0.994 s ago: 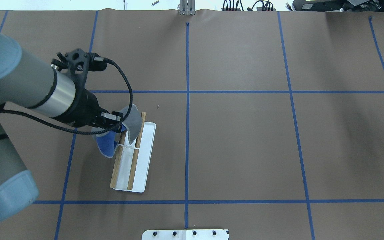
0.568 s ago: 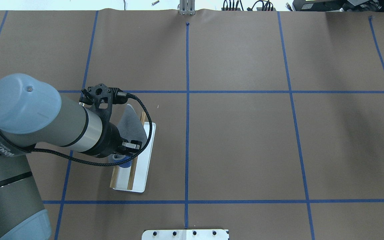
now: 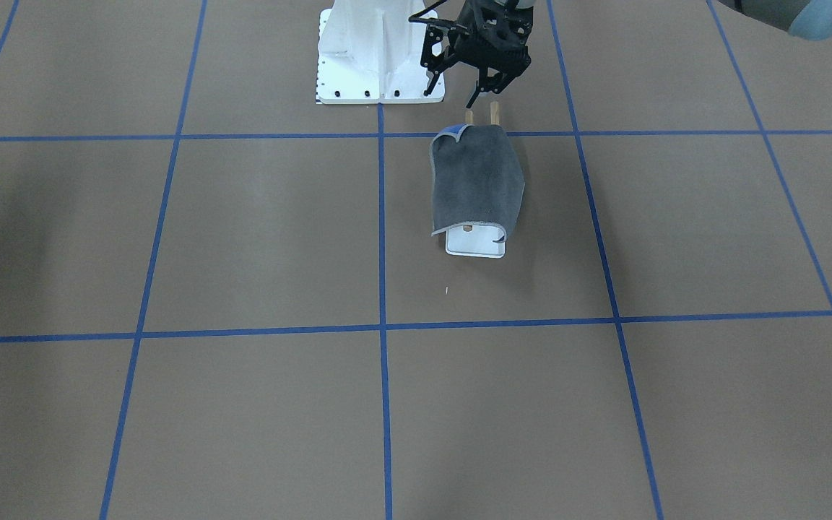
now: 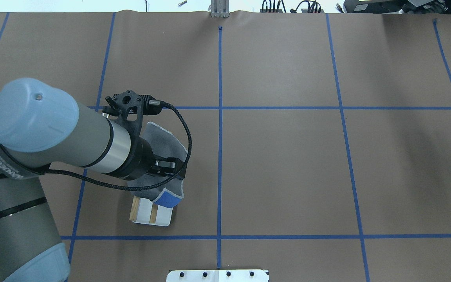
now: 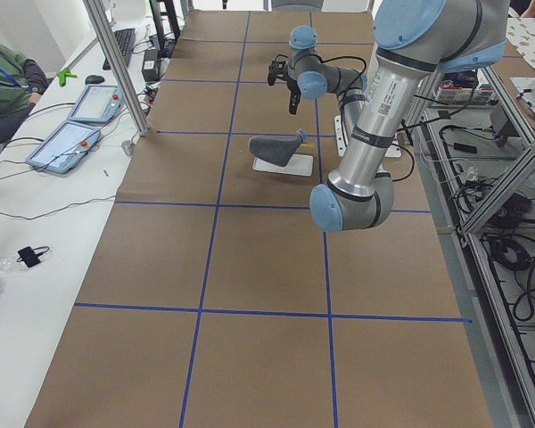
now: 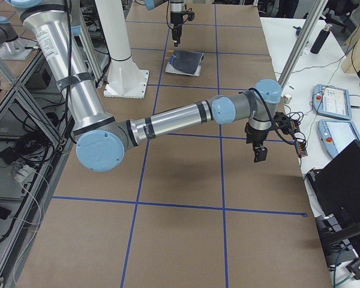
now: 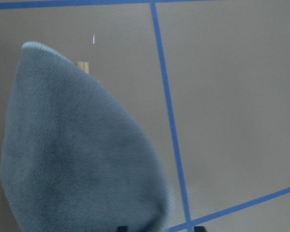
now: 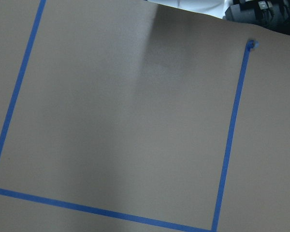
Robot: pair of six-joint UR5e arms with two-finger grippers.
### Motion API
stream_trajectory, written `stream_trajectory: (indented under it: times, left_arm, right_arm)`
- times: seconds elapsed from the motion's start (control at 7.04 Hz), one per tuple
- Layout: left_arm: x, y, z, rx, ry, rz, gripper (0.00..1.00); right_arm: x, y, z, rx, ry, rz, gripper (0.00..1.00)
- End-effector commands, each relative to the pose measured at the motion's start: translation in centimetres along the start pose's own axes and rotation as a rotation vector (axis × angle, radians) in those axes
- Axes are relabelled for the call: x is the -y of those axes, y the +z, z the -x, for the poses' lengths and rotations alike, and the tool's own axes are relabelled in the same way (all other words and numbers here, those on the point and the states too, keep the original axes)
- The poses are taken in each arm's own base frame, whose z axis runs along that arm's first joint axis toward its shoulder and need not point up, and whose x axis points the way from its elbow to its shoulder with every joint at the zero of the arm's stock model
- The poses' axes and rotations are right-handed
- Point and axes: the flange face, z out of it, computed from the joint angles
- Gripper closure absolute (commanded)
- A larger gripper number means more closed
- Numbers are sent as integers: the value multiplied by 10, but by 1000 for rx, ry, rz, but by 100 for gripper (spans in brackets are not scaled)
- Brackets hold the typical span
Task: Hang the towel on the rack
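The dark grey towel lies draped over both wooden dowels of the rack and covers most of their length. Its blue reverse shows at the corner nearest the robot. The rack's white base plate shows at the far end, and also in the overhead view. My left gripper hangs open and empty just above the rack's robot-side end, apart from the towel. The left wrist view shows the towel below it. My right gripper hovers far off over bare table; it is wide open and empty.
The large white bolted pedestal stands next to the rack's robot-side end. Blue tape lines grid the brown table. Tablets and a seated person are along the operators' edge.
The left gripper moved along the rack towards the robot, drawing the towel over both dowels. It has let go, and the towel now lies spread on the rack.
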Motion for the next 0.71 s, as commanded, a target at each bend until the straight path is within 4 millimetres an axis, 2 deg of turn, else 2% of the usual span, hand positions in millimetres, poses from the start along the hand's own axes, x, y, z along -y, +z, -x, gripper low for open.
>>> stream_trajectory:
  times: [0.0, 0.14, 0.28, 0.43, 0.57]
  left_arm:
    - [63, -45, 40, 10, -34, -58, 1]
    - [94, -51, 80, 88, 64, -83, 1]
    - [122, -54, 123, 175, 156, -85, 1]
    - [160, -71, 176, 278, 255, -70, 1]
    - [196, -91, 244, 386, 380, 0, 1]
  right_arm:
    - [-8, 0, -33, -3, 41, 9, 0]
    - [-25, 13, -58, -19, 59, 37, 0]
    - [-47, 15, -85, -30, 91, 44, 0]
    - [-79, 24, -111, -35, 134, 62, 0]
    - [-103, 37, -127, -34, 167, 87, 0]
